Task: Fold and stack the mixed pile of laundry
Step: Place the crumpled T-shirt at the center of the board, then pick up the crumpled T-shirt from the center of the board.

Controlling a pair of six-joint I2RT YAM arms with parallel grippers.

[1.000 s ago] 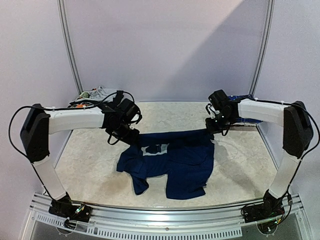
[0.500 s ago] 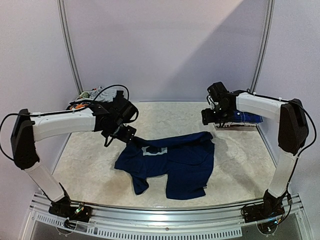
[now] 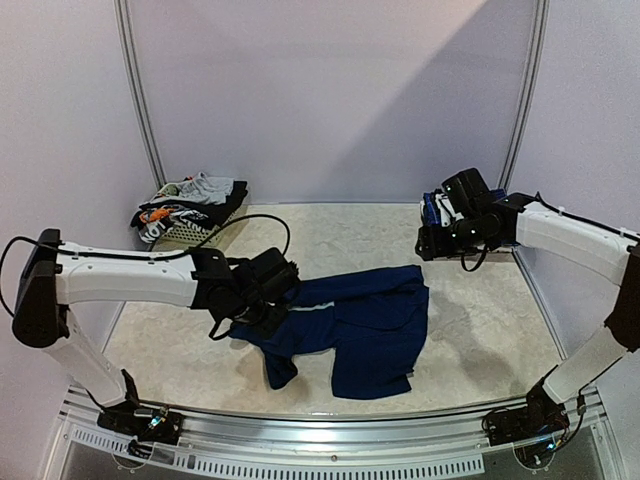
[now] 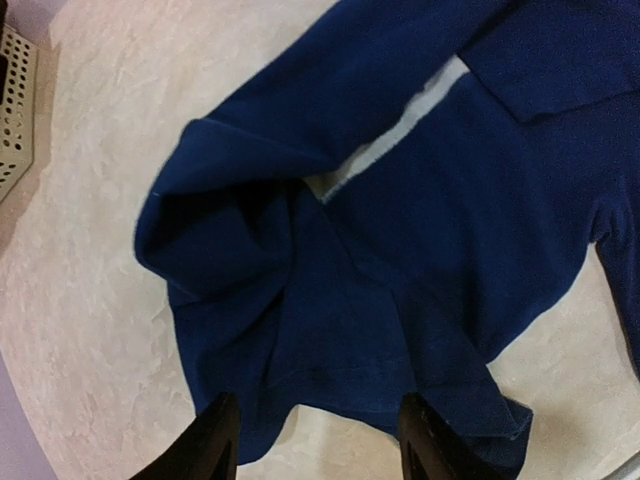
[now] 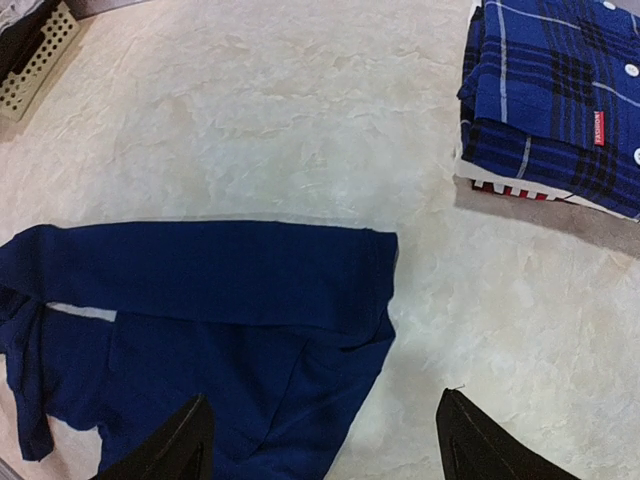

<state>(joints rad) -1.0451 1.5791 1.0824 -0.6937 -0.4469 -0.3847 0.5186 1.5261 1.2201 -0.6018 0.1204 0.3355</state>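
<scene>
Step in hand: folding of the navy T-shirt (image 3: 350, 320), which lies spread on the table (image 3: 480, 330) at its middle, nearer the near edge than the far one.

Left gripper (image 3: 265, 305) hangs low over the shirt's left side. In the left wrist view its 2 fingers (image 4: 215, 445) stand apart with only cloth beneath them and nothing held. Right gripper (image 3: 432, 245) hovers well apart from the shirt, toward the far right corner, its jaws likewise spread and empty in the right wrist view. Just beside it sits the folded stack, plaid shirt (image 5: 560, 100) on top.

The remaining laundry pile (image 3: 185, 205) rests in the basket (image 3: 190, 238) at the far left corner.

The shirt appears only partly folded. Its far band is doubled over, and a pale strip (image 4: 385, 150) of the print shows along that fold. The left shoulder (image 4: 220, 230) is bunched, and 1 sleeve (image 3: 280, 370) trails toward the near edge.

Judged good practice:
- Close the left fingers on the bunched edge itself, and pinch cloth rather than scrape the table.
- Draw the bunched part flat first, then lay the sleeve inward so the left side forms 1 straight line.
- Keep the lift low, or the doubled far band may fall open.
- Bring the right gripper over to hold the right edge, since a pull from 1 side would probably drag the whole garment.
- Match the final width to the stack at the far right corner.
</scene>
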